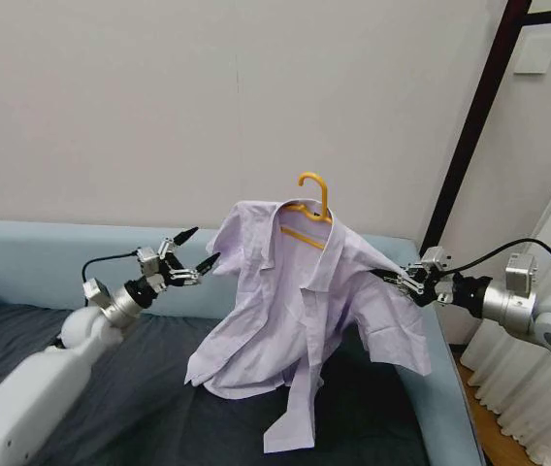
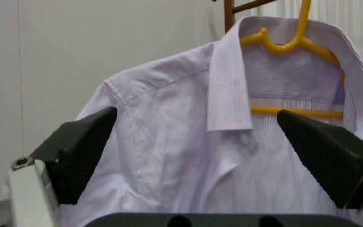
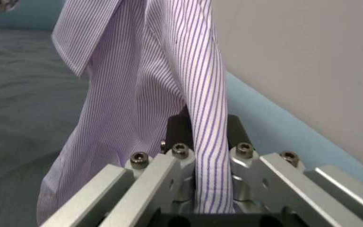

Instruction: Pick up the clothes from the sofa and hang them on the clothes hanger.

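Note:
A pale lilac striped shirt [image 1: 295, 301] hangs on a yellow hanger [image 1: 310, 208] above the sofa, its tail reaching the dark seat. My right gripper [image 1: 394, 279] is shut on the shirt's shoulder seam at the right, and striped cloth [image 3: 203, 142] runs between its fingers. To the left, my left gripper [image 1: 198, 249] is open just beside the shirt's other shoulder, not touching it. The left wrist view looks straight at the collar [image 2: 232, 85] and the hanger [image 2: 295, 45] past its black fingers [image 2: 83, 142].
A light blue sofa [image 1: 52, 243] with a dark seat cushion [image 1: 101, 388] lies below the shirt. A plain wall stands behind. A dark vertical pole [image 1: 469, 126] and white curtains [image 1: 537, 388] are at the right.

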`<state>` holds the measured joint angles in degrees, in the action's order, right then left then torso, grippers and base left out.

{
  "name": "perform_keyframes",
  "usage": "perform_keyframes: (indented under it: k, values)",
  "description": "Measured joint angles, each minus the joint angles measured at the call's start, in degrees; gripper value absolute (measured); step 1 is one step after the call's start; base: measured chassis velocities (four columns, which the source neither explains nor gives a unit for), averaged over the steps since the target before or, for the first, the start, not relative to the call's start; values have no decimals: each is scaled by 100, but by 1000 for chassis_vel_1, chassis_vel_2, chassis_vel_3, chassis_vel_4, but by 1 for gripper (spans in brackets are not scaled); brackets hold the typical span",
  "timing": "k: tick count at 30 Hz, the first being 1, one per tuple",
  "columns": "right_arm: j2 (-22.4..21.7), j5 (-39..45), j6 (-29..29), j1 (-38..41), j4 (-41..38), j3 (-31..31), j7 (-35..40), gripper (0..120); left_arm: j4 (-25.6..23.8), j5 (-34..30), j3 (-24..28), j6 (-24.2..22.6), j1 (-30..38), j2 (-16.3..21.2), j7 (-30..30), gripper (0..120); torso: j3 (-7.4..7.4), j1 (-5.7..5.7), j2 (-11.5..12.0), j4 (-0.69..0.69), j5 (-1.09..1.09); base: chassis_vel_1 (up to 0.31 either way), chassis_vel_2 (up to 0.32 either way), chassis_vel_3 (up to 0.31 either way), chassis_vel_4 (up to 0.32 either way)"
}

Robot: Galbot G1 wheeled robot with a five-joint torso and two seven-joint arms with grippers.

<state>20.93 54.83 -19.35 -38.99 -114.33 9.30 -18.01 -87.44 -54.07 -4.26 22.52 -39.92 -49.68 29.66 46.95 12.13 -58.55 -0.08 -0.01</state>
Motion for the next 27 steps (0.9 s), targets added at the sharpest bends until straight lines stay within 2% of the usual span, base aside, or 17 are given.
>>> perform_keyframes:
  k: [1, 5, 6, 10, 11, 13, 16, 17, 22, 23, 27]
  values:
    - [0, 0, 0, 0, 0, 0, 0, 1, 0, 0, 0, 0, 0, 0, 0, 100, 0, 0, 0, 0, 0, 0, 0, 0, 0]
    - [184, 51, -211, 121, 33, -127, 272, 1, -314, 602, 283, -167, -202, -480, -1078, 100, 0, 0, 0, 2, -1, 0, 0, 0, 0]
    - [184, 51, -211, 121, 33, -127, 272, 1, -314, 602, 283, -167, -202, -480, -1078, 100, 0, 0, 0, 2, -1, 0, 0, 0, 0]
    - [407, 38, -305, 183, 169, -227, 346, 1, -281, 1305, 522, -542, -97, -1101, -2569, 100, 1, 1, 0, 1, 0, 0, 0, 0, 0]
    - [407, 38, -305, 183, 169, -227, 346, 1, -281, 1305, 522, -542, -97, -1101, -2569, 100, 1, 1, 0, 1, 0, 0, 0, 0, 0]
    - [520, 73, -376, 230, 221, -252, 396, 1, -238, 1418, 609, -692, -21, -1360, -2917, 100, 1, 1, 0, 1, 0, 0, 0, 0, 0]
    - [691, 118, -487, 314, 314, -290, 502, 1, -34, 1531, 704, -708, 142, -1739, -3102, 90, 1, 1, 0, 1, 0, 0, 0, 0, 0]
    - [691, 118, -487, 314, 314, -290, 502, 1, -34, 1531, 704, -708, 142, -1739, -3102, 90, 1, 1, 0, 1, 0, 0, 0, 0, 0]
    - [829, 97, -553, 410, 439, -323, 511, 1, 603, 2137, 793, -550, 452, -2408, -3283, 69, 1, 1, 0, 1, 0, 0, 0, 0, 0]
    - [829, 97, -553, 410, 439, -323, 511, 1, 603, 2137, 793, -550, 452, -2408, -3283, 69, 1, 1, 0, 1, 0, 0, 0, 0, 0]
    - [842, 58, -552, 419, 450, -321, 460, 1, 802, 2266, 831, -460, 597, -2661, -3432, 49, 1, 1, 0, 1, -1, 0, 0, 0, 0]
